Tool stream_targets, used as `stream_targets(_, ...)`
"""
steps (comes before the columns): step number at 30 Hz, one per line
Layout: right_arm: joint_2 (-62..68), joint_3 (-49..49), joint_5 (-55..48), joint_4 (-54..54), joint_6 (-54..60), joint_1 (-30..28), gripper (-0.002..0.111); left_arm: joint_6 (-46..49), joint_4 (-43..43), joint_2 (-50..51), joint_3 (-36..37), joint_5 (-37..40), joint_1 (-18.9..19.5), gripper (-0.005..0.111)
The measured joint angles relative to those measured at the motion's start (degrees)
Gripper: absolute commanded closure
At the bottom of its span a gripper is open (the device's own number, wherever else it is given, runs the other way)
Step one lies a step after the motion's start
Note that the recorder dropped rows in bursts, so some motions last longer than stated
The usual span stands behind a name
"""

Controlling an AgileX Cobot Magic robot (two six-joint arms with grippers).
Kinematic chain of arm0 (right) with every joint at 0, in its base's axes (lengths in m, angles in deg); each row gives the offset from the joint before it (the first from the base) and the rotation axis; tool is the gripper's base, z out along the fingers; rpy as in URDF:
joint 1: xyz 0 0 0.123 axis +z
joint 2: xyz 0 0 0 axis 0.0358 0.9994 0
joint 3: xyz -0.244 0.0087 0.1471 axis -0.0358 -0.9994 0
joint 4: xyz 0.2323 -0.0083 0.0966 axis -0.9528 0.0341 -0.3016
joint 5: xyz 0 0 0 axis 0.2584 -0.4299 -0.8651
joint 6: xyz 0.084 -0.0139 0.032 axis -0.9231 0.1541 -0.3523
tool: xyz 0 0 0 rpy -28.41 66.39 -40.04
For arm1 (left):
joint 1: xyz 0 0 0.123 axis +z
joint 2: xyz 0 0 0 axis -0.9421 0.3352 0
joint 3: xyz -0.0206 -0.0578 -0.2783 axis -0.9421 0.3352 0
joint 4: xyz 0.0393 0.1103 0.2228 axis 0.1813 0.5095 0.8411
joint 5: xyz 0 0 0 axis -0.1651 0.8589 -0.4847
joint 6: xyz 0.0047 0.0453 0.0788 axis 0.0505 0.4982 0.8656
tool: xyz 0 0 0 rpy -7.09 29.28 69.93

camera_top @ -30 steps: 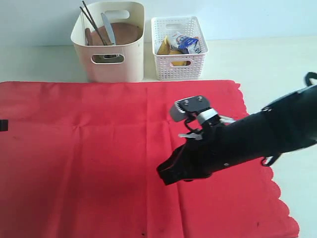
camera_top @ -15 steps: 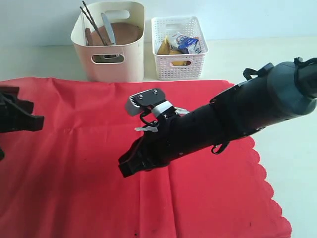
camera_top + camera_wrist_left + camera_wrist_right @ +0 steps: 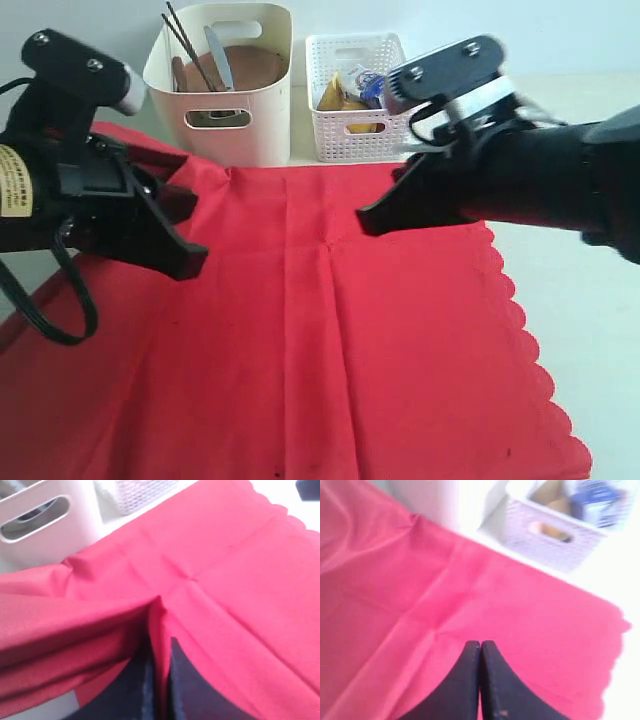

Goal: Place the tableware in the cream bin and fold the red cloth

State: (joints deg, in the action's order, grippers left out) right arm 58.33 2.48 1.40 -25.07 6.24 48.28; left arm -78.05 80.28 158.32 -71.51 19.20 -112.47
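Left hand (image 3: 160, 645) pinches a fold of the red cloth (image 3: 230, 570); right hand (image 3: 480, 643) hovers closed and empty above it

Both arms are matte black from where I stand. The left arm (image 3: 70, 190) has a pale grey cap (image 3: 122, 88) beside two small screws (image 3: 92, 65), a yellow label (image 3: 10, 180) with black print, and a black cable (image 3: 50, 310) in a loop. The right arm (image 3: 530, 175) has a grey bracket (image 3: 445, 65) with two more of them, a white band (image 3: 480, 95) and thin wires (image 3: 430, 125). The right gripper (image 3: 480, 650) has smooth black tapering fingers.
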Motion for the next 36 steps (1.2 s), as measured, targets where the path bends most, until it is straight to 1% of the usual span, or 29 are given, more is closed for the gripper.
stream_targets(4, -7.8, -4.5, 8.6, -1.4, -1.2, -0.1, 0.108, 0.0, 0.0, 3.3, -3.4, 0.2, -4.3, 0.107)
stream_targets(7, -11.5, -7.9, 11.4, -2.7, -2.1, -0.1, 0.108, 0.0, -0.2, 7.6, -6.5, -0.1, -6.7, 0.107)
stream_targets(13, -12.8, -11.9, 11.8, -3.5, -3.3, -0.1, 0.108, -1.1, -0.5, 18.2, -13.5, -4.0, -8.7, 0.107)
stream_targets(19, -12.8, -12.5, 11.8, -3.7, -3.6, -0.1, 0.108, -3.0, -0.5, 28.2, -20.9, -5.8, -9.1, 0.106)
stream_targets(21, -12.8, -12.5, 12.3, -3.7, -3.6, -0.1, 0.108, -3.6, -0.5, 31.6, -22.9, -6.0, -9.2, 0.098)
stream_targets(22, -12.8, -12.5, 12.5, -3.7, -3.6, -0.1, 0.108, -3.6, -0.5, 32.8, -23.6, -6.0, -9.3, 0.091)
stream_targets(25, -12.8, -12.5, 14.4, -3.7, -3.6, -0.1, 0.108, -4.2, -0.5, 36.4, -25.7, -6.0, -9.7, 0.063)
stream_targets(26, -12.8, -12.5, 15.2, -3.7, -3.6, -0.1, 0.108, -4.3, -0.5, 37.2, -26.2, -6.0, -10.0, 0.049)
stream_targets(28, -12.8, -12.5, 16.7, -3.7, -3.6, -0.1, 0.108, -4.6, -0.5, 38.6, -27.4, -6.0, -10.5, 0.031)
stream_targets(29, -12.8, -12.5, 17.1, -3.7, -3.7, -0.1, 0.108, -4.6, -0.5, 38.9, -28.0, -6.0, -10.7, 0.018)
stream_targets(31, -12.8, -12.5, 17.8, -3.7, -3.7, -0.1, 0.108, -4.7, -0.5, 39.6, -28.8, -6.0, -11.4, 0.001)
stream_targets(36, -12.8, -12.5, 18.1, -3.7, -3.7, -0.1, 0.108, -4.7, -0.5, 39.9, -29.9, -5.9, -12.4, 0.002)
